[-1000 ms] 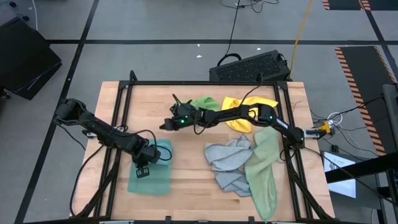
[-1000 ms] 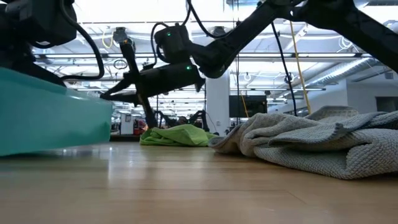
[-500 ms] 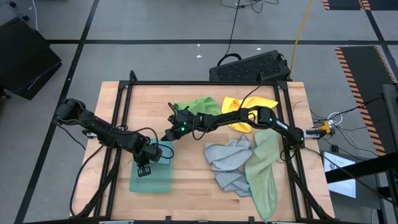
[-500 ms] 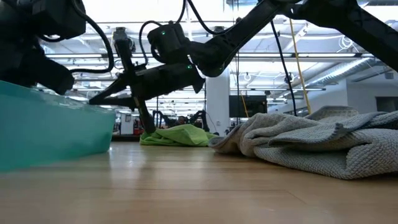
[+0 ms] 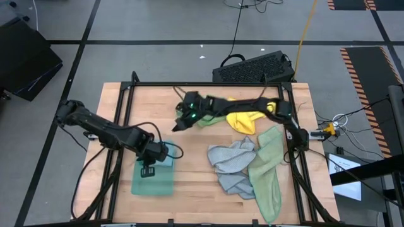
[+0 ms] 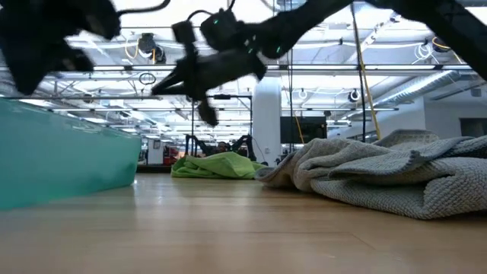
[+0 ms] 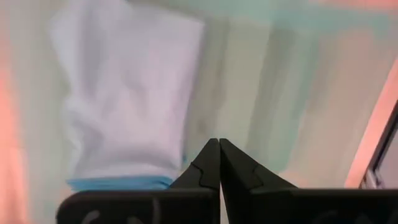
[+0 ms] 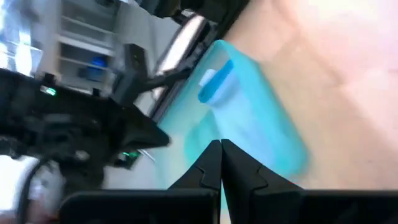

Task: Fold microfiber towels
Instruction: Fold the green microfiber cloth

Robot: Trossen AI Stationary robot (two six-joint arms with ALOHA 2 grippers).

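Both arms are black and jointed, strung with loose black cables, the right arm (image 5: pixel 235 113) showing a green light.

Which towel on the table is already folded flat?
The pale blue towel at the front left, under the left pincer. It lies as a neat rectangle; the grey, sage, yellow and bright green ones are crumpled.

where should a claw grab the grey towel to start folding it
Take the grey towel at its loose edge nearest the table's middle, coming straight down. It lies crumpled, and the pale sage towel overlaps its other side, so that edge is freest.
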